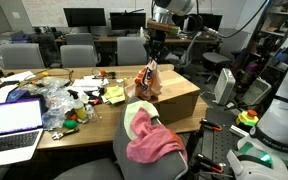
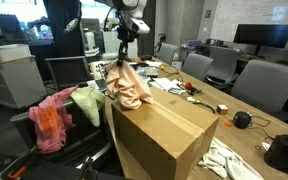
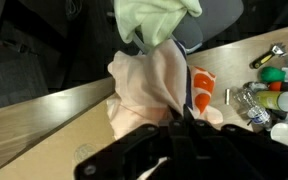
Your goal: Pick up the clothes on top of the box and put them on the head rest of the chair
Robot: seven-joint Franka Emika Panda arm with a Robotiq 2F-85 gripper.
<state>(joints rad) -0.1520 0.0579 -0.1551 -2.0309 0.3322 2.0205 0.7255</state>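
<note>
While the peach cloth (image 2: 130, 86) hangs from the gripper (image 2: 124, 57) over the box (image 2: 169, 135), the task looks roughly halfway through.

At the left of the frame in an exterior view, the chair (image 2: 82, 138) carries a pink cloth (image 2: 49, 120) and a green cloth (image 2: 85, 102) draped over its head rest, so those pieces seem done. Just right of them, near centre, the fingers pinch the top of the peach cloth. It dangles in a bunch with its lower edge at the box's left end, and I cannot tell whether it is quite free of the cardboard. Further right, the box top shows only bare cardboard. In the wrist view the green cloth sits at the top of the frame, beyond the peach one. What is left, I judge, is carrying the peach cloth across to the head rest and letting go.
</note>
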